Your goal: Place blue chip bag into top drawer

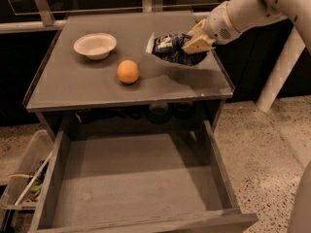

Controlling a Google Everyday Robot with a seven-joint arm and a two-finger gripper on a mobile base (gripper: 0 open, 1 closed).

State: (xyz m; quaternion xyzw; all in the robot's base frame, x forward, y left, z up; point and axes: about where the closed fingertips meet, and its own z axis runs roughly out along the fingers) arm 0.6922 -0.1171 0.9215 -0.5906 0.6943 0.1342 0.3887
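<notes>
So where this run stands: I'd call it roughly a third done. The end effector (194,42) is over the right side of the table (87,86), nearer the back right corner than the front one, and it's closed on the blue chip bag (167,47). It pinches the bag's right end, while the white-edged end sticks out to the left. There's a soft shadow on the table under and in front of the bag, so it looks lifted off the surface. The angle isn't great though, so I can't swear the bottom fold isn't grazing the top.

The top drawer (136,178) is already pulled out below the table's front edge. It's wide open with a bare flat bottom, so no opening step is needed. The bag is nowhere near it yet, since it's up at table height and well back from the front edge.

What's left, as I read it:
- carry the bag forward past the front edge of the table
- bring it down into the drawer box
- let go and pull the arm (252,8) clear

Other stuff on the table: an orange (128,72) around the middle and a white bowl (95,45) towards the back left corner. Both are well apart from the bag and shouldn't get in the way. There's also a clear bin (24,169) of clutter off the drawer's left side, which is not the target.
</notes>
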